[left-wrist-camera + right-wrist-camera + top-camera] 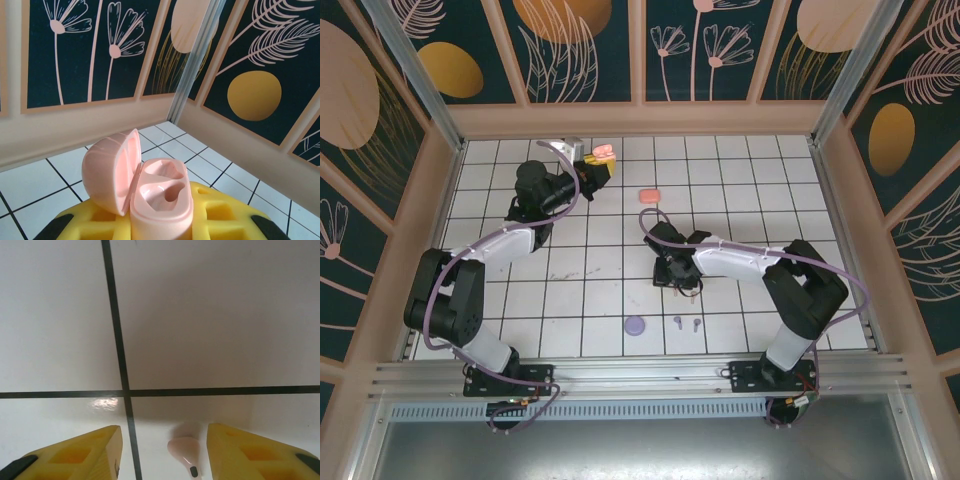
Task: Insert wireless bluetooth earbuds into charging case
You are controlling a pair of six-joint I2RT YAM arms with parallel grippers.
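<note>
This was a robotics lab test cell. A white grid-lined table (620,290) sat boxed in by beige-framed wall panels (580,40) printed with botanical motifs. An aluminium extrusion rail (640,372) ran along the near edge, where the cabled left arm (510,243) and right arm (740,258) stood bolted.

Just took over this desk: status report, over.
Left gripper shut on open peach case, wells empty. Right gripper low over table, jaws open astride tan-peach earbud, not gripped. Coral case, purple buds lie well aside.
</note>
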